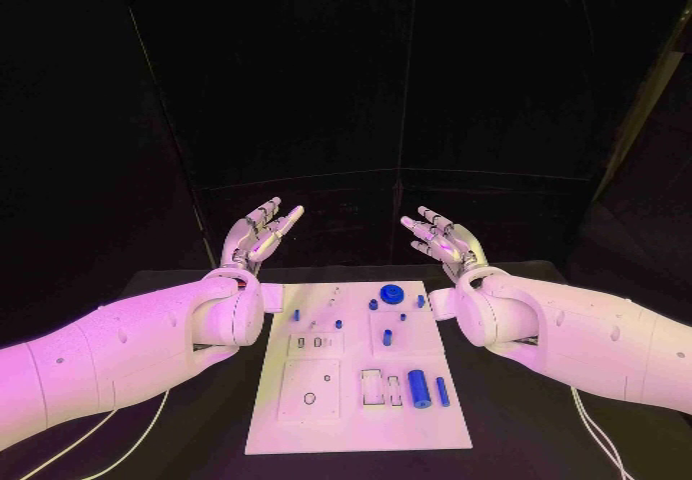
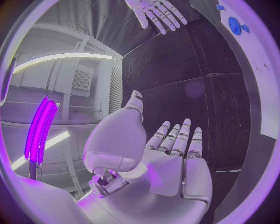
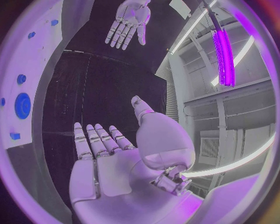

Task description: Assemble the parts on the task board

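Note:
The white task board lies in the middle of the black table. On it I see a blue gear near the far edge, several small blue pegs, and a blue cylinder beside a thin blue rod near the front right. My left hand is raised beyond the board's far left corner, fingers spread, holding nothing. My right hand is raised beyond the far right corner, also spread and empty. The left wrist view shows the left hand, the right hand and the gear. The right wrist view shows the right hand, the left hand and the gear.
Bare black table flanks the board on both sides. Thin cables run along the table near the front corners. A dark curtain stands behind the table.

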Motion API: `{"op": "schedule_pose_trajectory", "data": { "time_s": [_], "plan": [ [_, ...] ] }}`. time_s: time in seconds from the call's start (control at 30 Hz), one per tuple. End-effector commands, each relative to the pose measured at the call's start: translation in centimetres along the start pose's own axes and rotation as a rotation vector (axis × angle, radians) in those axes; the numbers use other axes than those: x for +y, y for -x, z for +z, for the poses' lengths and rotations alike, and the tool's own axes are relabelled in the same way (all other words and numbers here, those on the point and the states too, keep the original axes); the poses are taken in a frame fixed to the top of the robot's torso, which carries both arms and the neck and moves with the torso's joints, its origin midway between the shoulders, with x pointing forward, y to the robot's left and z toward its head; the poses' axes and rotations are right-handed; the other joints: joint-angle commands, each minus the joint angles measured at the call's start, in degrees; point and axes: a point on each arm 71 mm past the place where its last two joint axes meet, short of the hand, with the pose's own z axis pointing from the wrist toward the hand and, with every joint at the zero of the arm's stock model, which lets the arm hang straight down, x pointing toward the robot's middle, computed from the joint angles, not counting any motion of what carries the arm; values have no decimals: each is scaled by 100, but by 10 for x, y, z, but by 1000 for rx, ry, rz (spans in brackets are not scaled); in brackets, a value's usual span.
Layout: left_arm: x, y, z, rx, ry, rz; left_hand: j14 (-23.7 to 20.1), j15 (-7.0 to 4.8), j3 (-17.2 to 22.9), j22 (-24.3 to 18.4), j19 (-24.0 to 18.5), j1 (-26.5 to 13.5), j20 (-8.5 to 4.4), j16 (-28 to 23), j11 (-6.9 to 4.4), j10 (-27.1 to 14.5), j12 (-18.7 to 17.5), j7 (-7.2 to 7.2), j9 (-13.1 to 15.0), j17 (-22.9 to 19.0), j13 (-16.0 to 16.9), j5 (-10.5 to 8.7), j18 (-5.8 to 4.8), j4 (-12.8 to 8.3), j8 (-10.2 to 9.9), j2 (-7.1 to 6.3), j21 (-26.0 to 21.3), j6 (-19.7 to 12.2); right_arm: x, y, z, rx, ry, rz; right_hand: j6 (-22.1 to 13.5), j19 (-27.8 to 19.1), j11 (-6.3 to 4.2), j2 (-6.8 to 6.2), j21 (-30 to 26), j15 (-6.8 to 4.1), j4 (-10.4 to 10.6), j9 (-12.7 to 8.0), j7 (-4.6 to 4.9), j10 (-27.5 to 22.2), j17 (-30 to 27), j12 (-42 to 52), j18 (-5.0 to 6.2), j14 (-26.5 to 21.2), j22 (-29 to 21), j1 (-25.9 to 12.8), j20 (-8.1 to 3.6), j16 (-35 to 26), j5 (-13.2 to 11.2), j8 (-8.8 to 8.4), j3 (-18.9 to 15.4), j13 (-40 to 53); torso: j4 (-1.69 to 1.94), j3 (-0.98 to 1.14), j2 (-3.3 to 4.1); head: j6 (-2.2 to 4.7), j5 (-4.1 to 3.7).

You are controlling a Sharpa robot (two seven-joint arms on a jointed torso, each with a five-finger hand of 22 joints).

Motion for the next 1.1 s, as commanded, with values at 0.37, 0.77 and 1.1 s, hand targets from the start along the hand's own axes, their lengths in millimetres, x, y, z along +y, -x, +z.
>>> {"op": "schedule_pose_trajectory", "data": {
  "time_s": [0.37,0.77,1.1],
  "plan": [
    [-5,-3,2,51,-60,-62,424,111,53,62,228,388,112,102,103,178,45,253,20,69,25,39,106,75,51,1,114,126,4,-10,18,327,-33,-105,3748,3248,-308,-76,1374,-481,-1396,309,557,3955,206,742,674,4066,533,1620,-173,868,-73,672,558,173,1,-1,-2,-1,0],
    [-18,13,-24,136,-59,-105,2013,302,163,334,1700,573,110,476,395,1036,124,370,58,261,87,40,-94,14,102,26,675,564,31,15,19,291,184,-666,4410,3900,-599,-383,2361,-917,-1374,227,387,4924,393,517,682,5540,1030,1391,-650,1118,245,550,953,179,-69,-28,309,7,5],
    [-27,10,-41,186,-32,-138,3302,-18,229,678,3644,631,54,985,354,3423,653,446,177,401,242,39,169,-126,329,21,1567,1984,47,3,26,345,178,-1048,4745,4684,-883,-750,3321,-1280,-1271,239,153,5489,1019,500,691,6780,1521,1022,-992,2015,409,482,600,236,-60,-89,585,75,28]
  ]
}}
